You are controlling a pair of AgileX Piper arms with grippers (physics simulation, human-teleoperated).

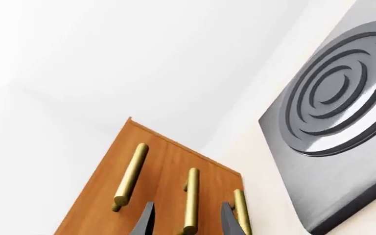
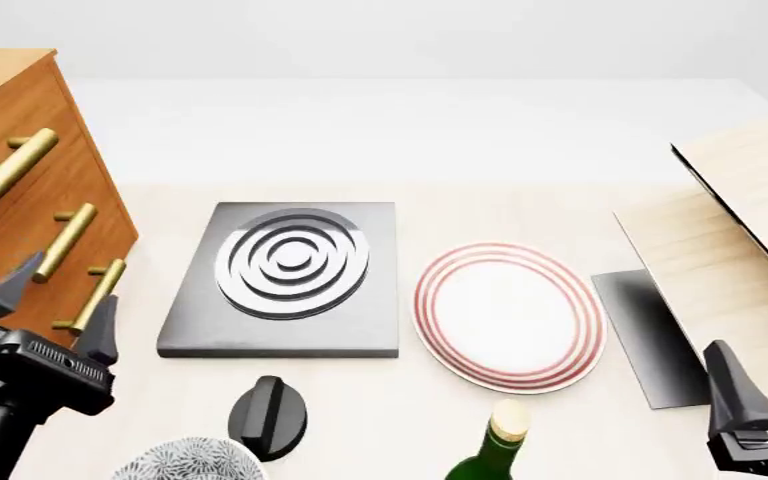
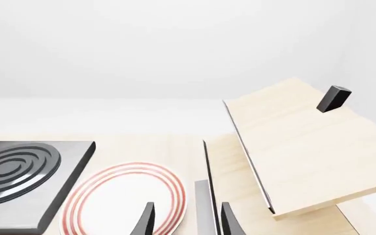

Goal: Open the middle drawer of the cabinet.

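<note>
Cabinet point(image 2: 11, 190): orange-brown wood, at the table's left edge, three brass bar handles stacked on its front; no lettering legible on any item. Middle drawer point(image 2: 40, 262): front flush with its neighbours, its handle point(image 2: 67, 240) lying between the spread fingers of the left gripper point(image 2: 53, 305), which is open wide and grips nothing. Right gripper point(image 3: 184, 220): fingers parted, empty, low at the near right, well to the right of the plate. Centre of table: dark ringed slab point(image 2: 284, 280), red-rimmed plate point(image 2: 508, 315) beside it. Right: pale wooden board point(image 2: 744, 230), raised and tilted. Near edge: black knob point(image 2: 268, 415), green bottle point(image 2: 491, 450), patterned bowl point(image 2: 191, 462).
</note>
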